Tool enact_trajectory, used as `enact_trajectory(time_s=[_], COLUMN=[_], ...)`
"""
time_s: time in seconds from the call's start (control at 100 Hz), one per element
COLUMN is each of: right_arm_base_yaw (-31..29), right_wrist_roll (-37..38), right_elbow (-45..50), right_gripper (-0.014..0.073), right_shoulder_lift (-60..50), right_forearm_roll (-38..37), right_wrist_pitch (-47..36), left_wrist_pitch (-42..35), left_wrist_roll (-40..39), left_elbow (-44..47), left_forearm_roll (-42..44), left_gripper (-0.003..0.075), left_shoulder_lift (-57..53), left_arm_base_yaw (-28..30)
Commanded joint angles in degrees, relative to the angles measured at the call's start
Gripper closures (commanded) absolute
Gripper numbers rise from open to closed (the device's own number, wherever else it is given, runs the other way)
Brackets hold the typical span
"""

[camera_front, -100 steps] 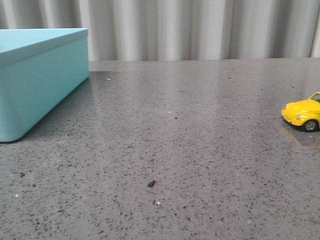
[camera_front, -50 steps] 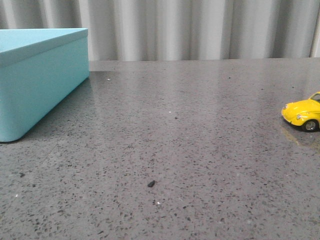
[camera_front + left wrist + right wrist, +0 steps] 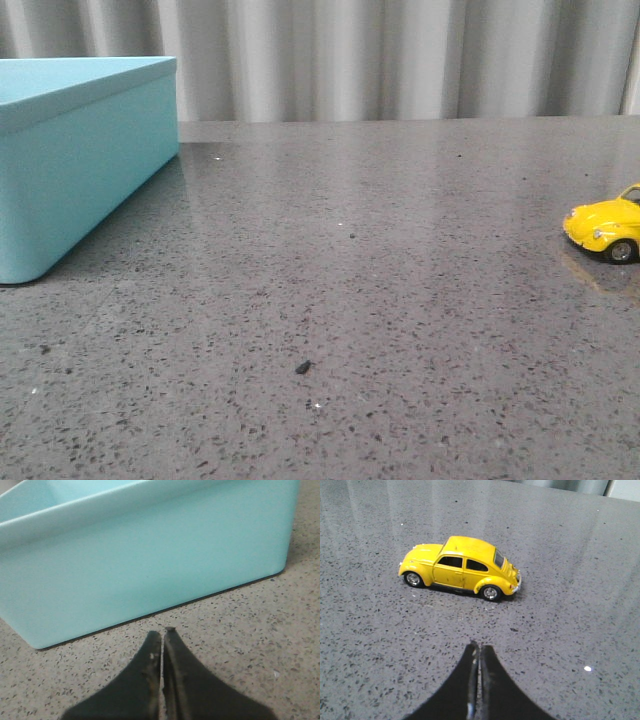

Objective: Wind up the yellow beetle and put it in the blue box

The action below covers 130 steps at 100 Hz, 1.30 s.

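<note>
Sitting on its wheels on the speckled table: yellow beetle, apart from the pinched-together, empty right claw; left claw likewise, facing the blue box.

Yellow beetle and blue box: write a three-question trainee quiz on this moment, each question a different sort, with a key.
1. True or false: the yellow beetle stands on its wheels on the table.
2. Where is the beetle? A) inside the blue box B) on the table, apart from the box C) held in the jaws.
3. Fill in: the right gripper has its jaws ____.

Key: 1 true; 2 B; 3 shut.
</note>
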Motion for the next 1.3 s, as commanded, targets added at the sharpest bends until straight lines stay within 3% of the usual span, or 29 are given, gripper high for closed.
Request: enact_trajectory(time_s=[0.0, 0.78, 1.29], right_arm_base_yaw=[-0.03, -0.03, -0.03], right_wrist_roll=[-0.72, -0.72, -0.72], right_elbow=[1.46, 1.46, 1.46], right_gripper=[0.0636, 0.0636, 0.0636], right_shoulder_lift=[-0.79, -0.79, -0.79], right_forearm_roll=[0.35, -2.00, -0.43], right_wrist_pitch=[-1.85, -1.85, -11.40], left_wrist_pitch=[-2.35, -2.25, -2.25], left_wrist_roll=[-0.31, -0.31, -0.31], left_elbow=[1.56, 1.56, 1.56], left_forearm_roll=[-0.94, -0.94, -0.94], left_gripper=[0.0741, 0.0741, 0.0741], left_shoulder_lift=[-1.87, -1.87, -1.87], left_arm_base_yaw=[0.15, 0.15, 0.15])
